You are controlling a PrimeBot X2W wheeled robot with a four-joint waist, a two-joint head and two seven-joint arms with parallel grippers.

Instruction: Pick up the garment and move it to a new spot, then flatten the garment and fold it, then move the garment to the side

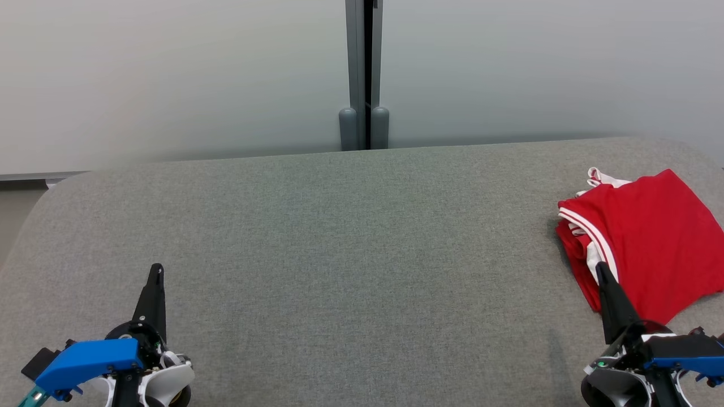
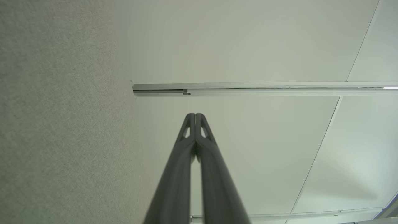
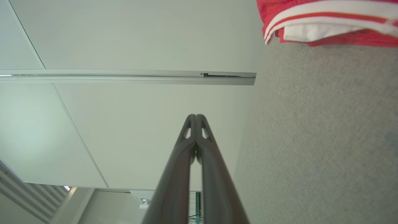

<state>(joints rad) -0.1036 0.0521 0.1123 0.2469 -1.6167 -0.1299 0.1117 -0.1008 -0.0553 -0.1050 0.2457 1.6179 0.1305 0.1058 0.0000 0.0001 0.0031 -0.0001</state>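
Garment (image 1: 650, 237) folded, red with white trim, at right end of worktop (image 1: 350, 254); looks set aside, task likely near done. Right gripper (image 1: 600, 270) just beside garment, fingers clenched, empty. Left gripper (image 1: 156, 270) well apart from garment, fingers clenched, empty, seemingly parked.

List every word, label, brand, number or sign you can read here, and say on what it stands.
There are none: no readable text on the red garment, the grey surface, the left gripper, the right gripper or the wall panels.
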